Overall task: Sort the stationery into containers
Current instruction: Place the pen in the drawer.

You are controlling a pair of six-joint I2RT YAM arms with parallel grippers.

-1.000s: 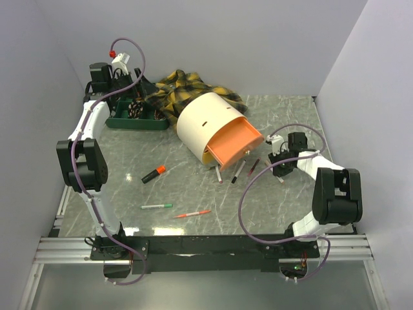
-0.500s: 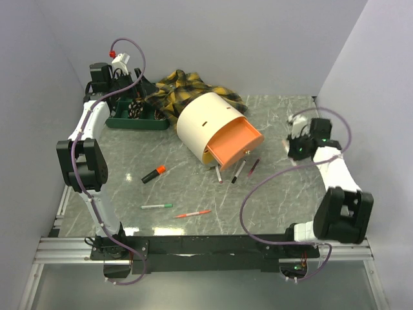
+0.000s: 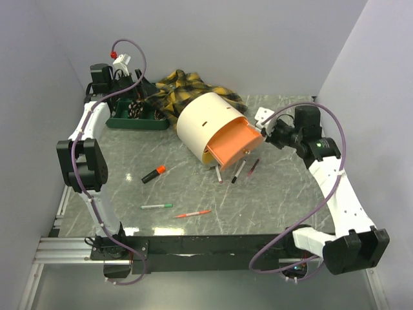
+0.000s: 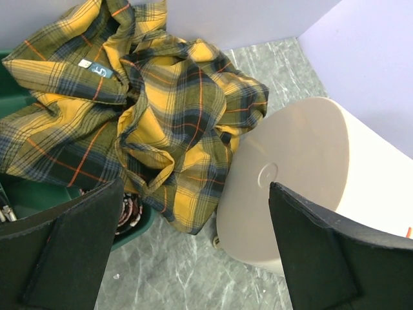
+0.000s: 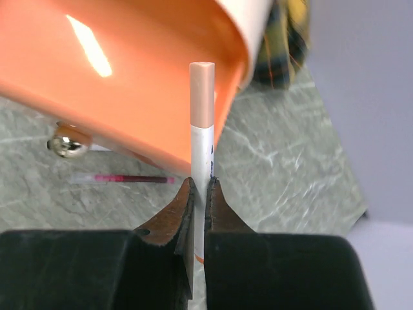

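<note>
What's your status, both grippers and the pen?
Right gripper shut on white pen, peach cap, beside orange tray edge. Left gripper open, empty, above plaid cloth and cream drum. Nothing in the way.

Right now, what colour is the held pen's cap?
The pen cap is pale peach; right wrist view.

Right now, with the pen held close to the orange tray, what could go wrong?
1. The right gripper pinches the pen with a long part sticking out, so it may swivel or slip.
2. The pen's cap looks close to the rim of the orange tray. It might hit the rim and push the cream drum.
</note>
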